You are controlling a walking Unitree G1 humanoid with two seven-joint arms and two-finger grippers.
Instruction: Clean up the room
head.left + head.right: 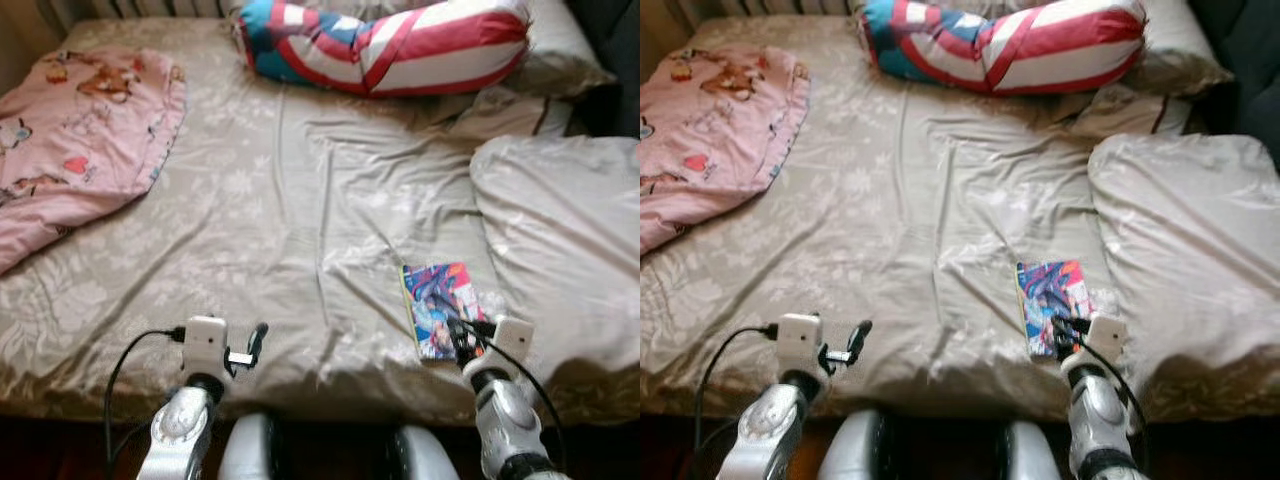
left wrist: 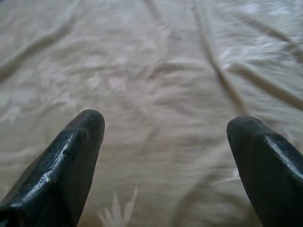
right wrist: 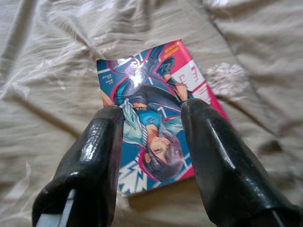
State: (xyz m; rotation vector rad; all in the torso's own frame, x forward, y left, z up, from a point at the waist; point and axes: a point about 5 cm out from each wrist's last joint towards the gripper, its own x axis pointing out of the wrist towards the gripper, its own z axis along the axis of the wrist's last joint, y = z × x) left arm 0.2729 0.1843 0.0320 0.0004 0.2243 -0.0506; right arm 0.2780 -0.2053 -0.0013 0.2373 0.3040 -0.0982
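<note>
On the near edge of the bed [image 1: 300, 200], a colourful manga book [image 1: 441, 308] is lying flat on the beige floral sheet, just beside a lumpy beige duvet [image 1: 560, 240]. The right gripper [image 3: 154, 111] is hovering right over it, fingers spread apart across the cover, not pinching anything. The left gripper [image 2: 165, 125] is sitting wide open above bare sheet. A pink cartoon blanket [image 1: 80, 130] and a striped bolster pillow [image 1: 390, 45] are lying further back.

Glossy paper comic book [image 3: 156, 113] on matt, wrinkled cloth bedsheet [image 1: 300, 200].
</note>
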